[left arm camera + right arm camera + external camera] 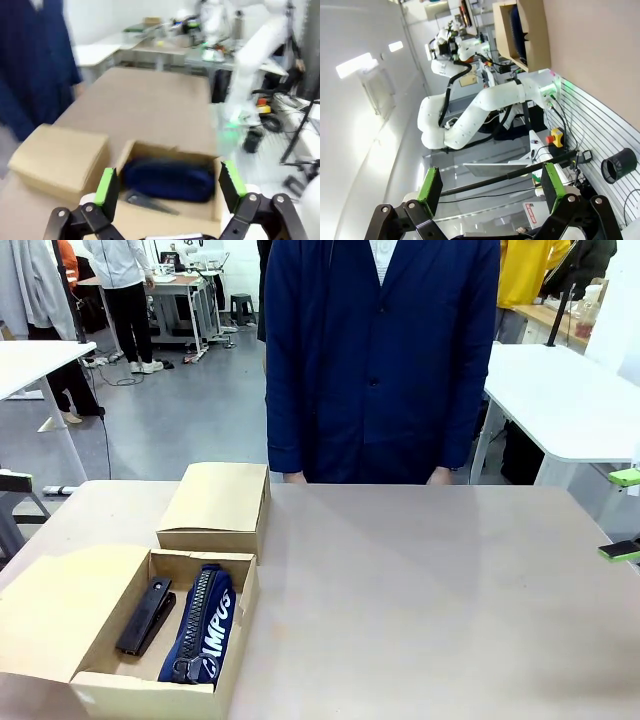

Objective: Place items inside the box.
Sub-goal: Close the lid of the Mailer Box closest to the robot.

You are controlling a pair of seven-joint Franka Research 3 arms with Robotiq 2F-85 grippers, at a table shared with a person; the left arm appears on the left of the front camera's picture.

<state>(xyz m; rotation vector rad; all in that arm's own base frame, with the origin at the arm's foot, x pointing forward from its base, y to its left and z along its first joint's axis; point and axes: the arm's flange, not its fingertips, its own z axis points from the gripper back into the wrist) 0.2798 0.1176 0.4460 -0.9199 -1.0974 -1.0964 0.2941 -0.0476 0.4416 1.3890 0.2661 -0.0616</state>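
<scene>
Robotics lab, shared workroom.
Rows of white tables (560, 390) on a grey floor (190, 420), cables trailing underfoot, another equipment bench (185, 285) at the back with people standing by; white robot arm (485, 105) bolted beside the tan worktop (420, 580), red emergency-stop button (553, 138) close by.

Open box (100, 680) on tan table (420, 590)

Navy zip pouch (169, 179) and black stapler (145, 202) motion-blurred; box (60, 615) cut by bottom edge.
</scene>
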